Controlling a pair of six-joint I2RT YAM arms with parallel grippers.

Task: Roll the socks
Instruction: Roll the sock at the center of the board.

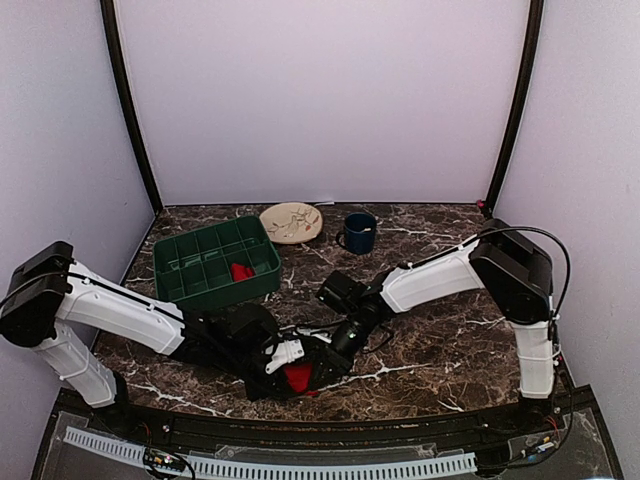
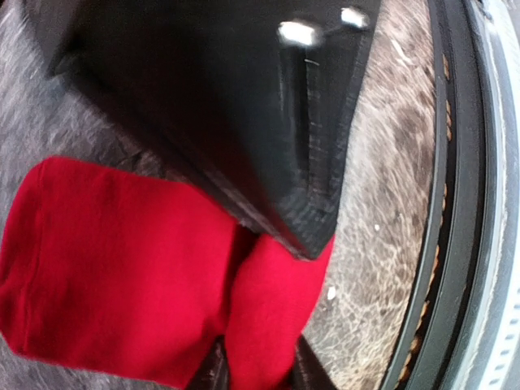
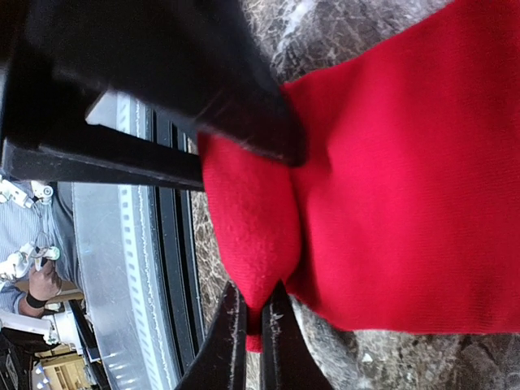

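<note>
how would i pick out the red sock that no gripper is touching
Look at the back left of the marble table for the green compartment tray. In a compartment near its right end sits a small red bundle. Unlike the other red sock, out on the marble near the front edge, it lies inside the tray walls.

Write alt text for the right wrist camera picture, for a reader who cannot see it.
The right gripper pinches a fold of a red sock lying on a dark marbled table. The table's pale front rail runs down the left.
</note>
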